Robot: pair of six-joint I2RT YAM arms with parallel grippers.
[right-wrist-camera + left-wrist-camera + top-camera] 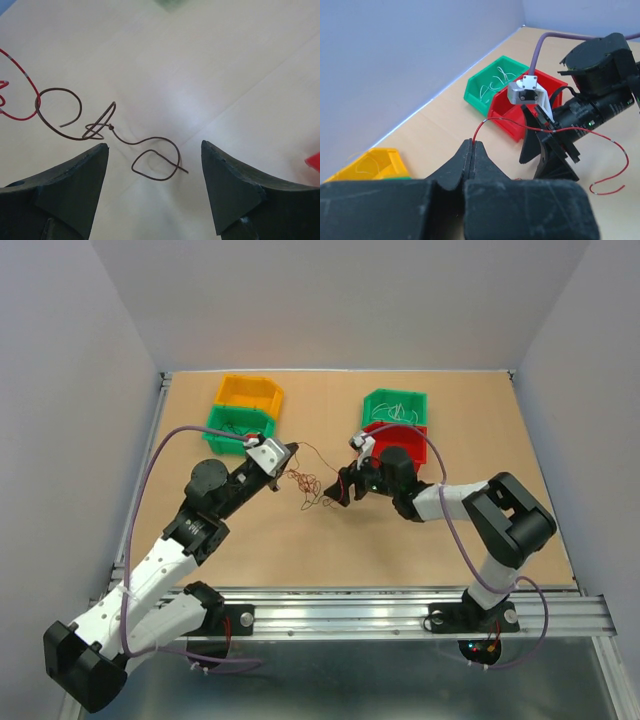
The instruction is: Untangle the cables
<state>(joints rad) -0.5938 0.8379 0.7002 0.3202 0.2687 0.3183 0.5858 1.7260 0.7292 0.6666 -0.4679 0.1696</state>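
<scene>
The cables are a small wad of thin reddish-brown wires hanging in the air between my two grippers. My left gripper is shut on a red wire. The wire leaves the fingertips and runs across to the right arm. My right gripper is open and low over the table, just right of the wad. In the right wrist view a brown wire with loops and a small knot hangs in the air in front of the open fingers. The red wire shows at the left edge.
A yellow bin and a green bin stand behind my left gripper. A green bin holding pale wires and a red bin stand behind my right gripper. Purple arm cables loop beside both arms.
</scene>
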